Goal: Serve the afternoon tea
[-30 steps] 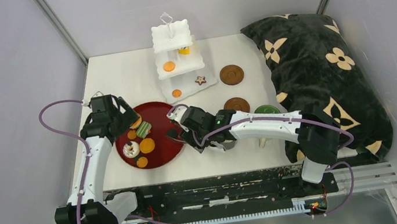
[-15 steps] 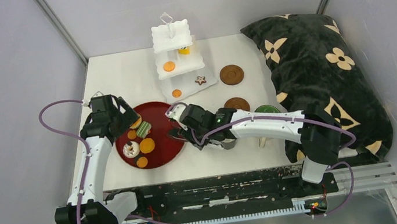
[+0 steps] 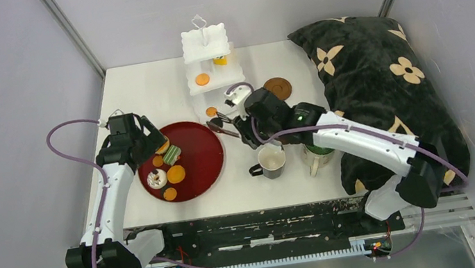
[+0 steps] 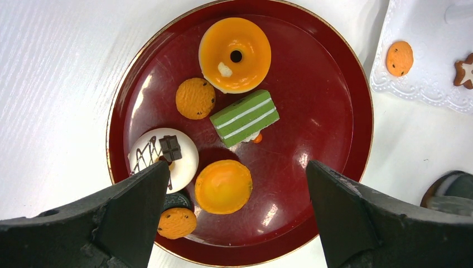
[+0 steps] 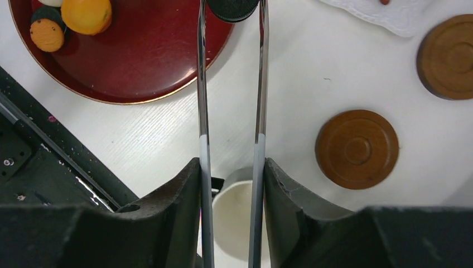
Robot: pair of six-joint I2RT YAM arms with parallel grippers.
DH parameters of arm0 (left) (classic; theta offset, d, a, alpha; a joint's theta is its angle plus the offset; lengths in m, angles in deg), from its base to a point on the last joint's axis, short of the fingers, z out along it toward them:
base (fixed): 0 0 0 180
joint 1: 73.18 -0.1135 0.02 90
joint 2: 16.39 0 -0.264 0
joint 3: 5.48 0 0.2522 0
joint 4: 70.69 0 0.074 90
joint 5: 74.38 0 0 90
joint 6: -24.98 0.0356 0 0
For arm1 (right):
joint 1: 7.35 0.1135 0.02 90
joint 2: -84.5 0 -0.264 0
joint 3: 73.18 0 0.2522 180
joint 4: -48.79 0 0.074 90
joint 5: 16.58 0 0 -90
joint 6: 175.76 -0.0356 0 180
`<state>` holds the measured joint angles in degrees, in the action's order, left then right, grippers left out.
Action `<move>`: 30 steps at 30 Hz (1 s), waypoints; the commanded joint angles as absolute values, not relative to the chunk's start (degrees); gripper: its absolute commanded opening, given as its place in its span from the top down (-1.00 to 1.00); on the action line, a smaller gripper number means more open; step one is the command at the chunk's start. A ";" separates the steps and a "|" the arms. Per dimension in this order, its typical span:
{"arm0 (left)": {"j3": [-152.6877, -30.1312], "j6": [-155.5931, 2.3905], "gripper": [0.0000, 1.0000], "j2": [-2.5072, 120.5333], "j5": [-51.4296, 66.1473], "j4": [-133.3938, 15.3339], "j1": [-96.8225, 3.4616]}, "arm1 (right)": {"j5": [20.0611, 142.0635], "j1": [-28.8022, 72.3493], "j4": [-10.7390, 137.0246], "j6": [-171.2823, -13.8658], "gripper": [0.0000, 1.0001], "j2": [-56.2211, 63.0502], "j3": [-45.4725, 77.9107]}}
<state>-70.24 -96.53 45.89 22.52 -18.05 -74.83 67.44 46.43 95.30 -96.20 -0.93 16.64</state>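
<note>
- Two fingers of the right gripper (image 5: 230,167) squeeze the metal tongs (image 5: 259,159). The tong tips clamp a dark round sweet (image 5: 233,8) above the table, near the tray's rim.
- Light, stiff and probably slippery, I judge. Pinched across its rim, it could pop out.
- Left gripper (image 4: 237,166) hangs wide, holding nothing, over the red tray (image 4: 329,100).
- White stand (image 3: 205,42) sits beyond.

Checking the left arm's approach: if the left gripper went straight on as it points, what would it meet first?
Probably the smooth orange disc on the dark red tray, between the left gripper's open fingers; depth is unclear.
</note>
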 commanded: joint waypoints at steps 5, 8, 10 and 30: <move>-70.23 -96.64 -0.98 45.75 22.14 -20.96 -75.12 | 64.56 40.18 97.63 -95.08 0.54 7.81 20.45; -70.16 -96.82 -0.98 45.67 21.96 -21.32 -75.12 | 64.05 38.07 97.67 -94.59 0.54 7.95 22.56; -70.13 -96.84 -0.98 45.61 21.95 -21.29 -75.18 | 63.68 37.18 97.47 -94.04 0.54 7.69 23.96; -71.66 -96.30 -0.98 46.66 23.31 -21.00 -75.10 | 66.30 29.50 94.72 -90.66 0.50 -6.41 36.42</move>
<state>-70.16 -96.53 46.98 22.56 -19.54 -74.83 65.08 29.90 99.47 -91.23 -6.07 32.31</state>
